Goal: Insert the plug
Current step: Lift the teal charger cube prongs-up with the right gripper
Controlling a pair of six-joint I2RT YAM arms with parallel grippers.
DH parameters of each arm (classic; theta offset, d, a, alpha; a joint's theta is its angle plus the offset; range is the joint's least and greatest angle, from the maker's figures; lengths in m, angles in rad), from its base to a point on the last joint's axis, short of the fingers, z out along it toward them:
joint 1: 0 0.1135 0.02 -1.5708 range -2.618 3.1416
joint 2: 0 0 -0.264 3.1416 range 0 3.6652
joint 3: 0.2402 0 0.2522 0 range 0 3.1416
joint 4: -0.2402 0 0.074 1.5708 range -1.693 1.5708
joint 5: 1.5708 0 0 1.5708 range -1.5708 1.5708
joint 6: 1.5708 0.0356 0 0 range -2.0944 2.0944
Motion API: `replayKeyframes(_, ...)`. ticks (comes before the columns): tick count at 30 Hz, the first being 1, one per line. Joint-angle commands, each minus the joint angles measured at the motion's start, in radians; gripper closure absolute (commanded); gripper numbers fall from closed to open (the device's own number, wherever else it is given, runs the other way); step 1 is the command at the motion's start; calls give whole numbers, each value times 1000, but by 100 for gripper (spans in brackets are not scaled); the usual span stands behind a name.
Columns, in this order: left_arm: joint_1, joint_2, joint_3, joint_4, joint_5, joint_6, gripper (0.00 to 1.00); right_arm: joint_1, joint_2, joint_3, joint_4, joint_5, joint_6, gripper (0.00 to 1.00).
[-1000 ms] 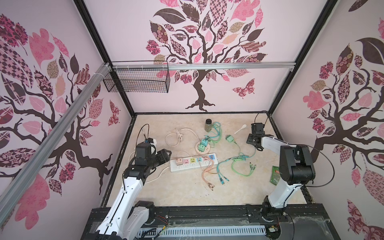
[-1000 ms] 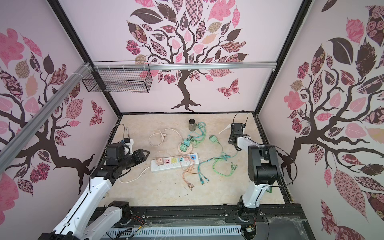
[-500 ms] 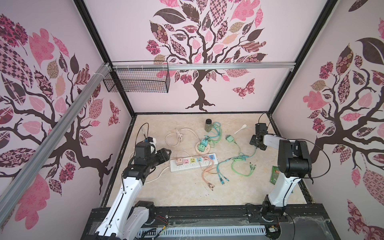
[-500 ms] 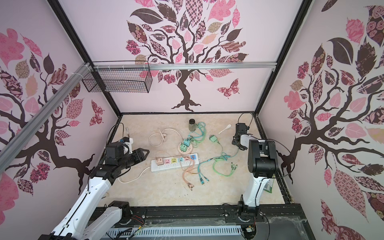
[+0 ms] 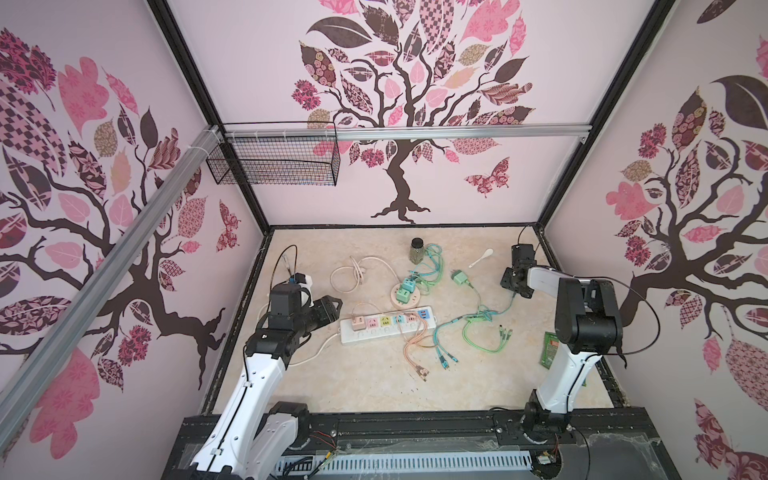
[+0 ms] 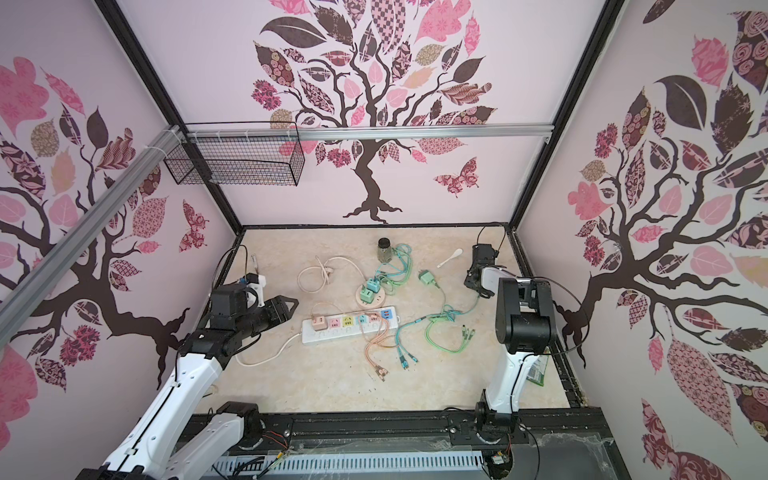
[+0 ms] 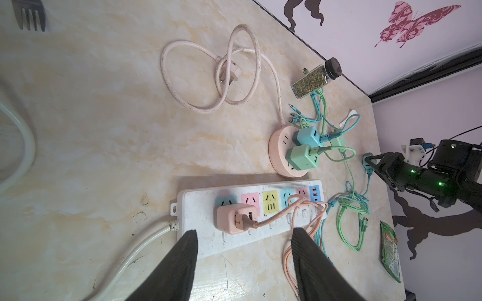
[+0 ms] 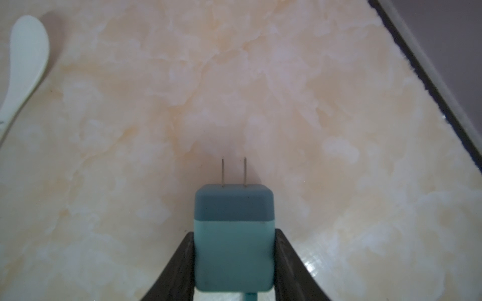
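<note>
a small glass jar of dried green herbs with a black lid [image 5: 417,249] stands upright near the back of the marbled beige table [image 5: 374,386]. a white plastic spoon [image 5: 482,258] lies to its right, a green foil packet [image 5: 550,348] by the right edge. a metal fork [image 7: 30,14] lies flat. a black wire basket [image 5: 274,160] hangs above.

Lab enclosure: framed decal walls [image 5: 457,199]

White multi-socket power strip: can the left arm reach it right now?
Probably yes: the left fingers stand open beside the cord end of the white power strip, with nothing between them; a pink cube charger sits plugged in nearby.
</note>
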Motion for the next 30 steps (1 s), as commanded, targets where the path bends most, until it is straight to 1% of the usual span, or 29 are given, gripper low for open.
replayKeyframes(1,3,-8,43,-11,-11,21,39,-5,5,25,-11,-6,-20,61)
replayKeyframes(5,4,-10,47,-19,-10,22,39,-5,-33,21,3,-87,-54,63)
replayKeyframes(7,3,-15,54,-31,-16,23,37,-4,-64,20,5,-118,-71,65)
replayKeyframes(12,3,-27,73,-56,-20,36,35,-4,-178,25,2,-215,-94,69)
replayKeyframes(15,3,-25,81,-57,-16,34,34,9,-257,24,-5,-251,-121,70)
replayKeyframes(20,3,-26,94,-57,-14,31,34,88,-373,25,-17,-234,-223,70)
replayKeyframes(23,3,-25,101,-59,-13,35,34,151,-437,18,-23,-252,-276,70)
replayKeyframes(25,4,-22,108,-58,-11,38,34,168,-478,16,-29,-315,-285,70)
replayKeyframes(27,4,-17,126,-63,-10,44,34,172,-532,5,-23,-408,-279,70)
replayKeyframes(30,4,-3,161,-70,-3,60,33,190,-604,-10,-19,-493,-286,70)
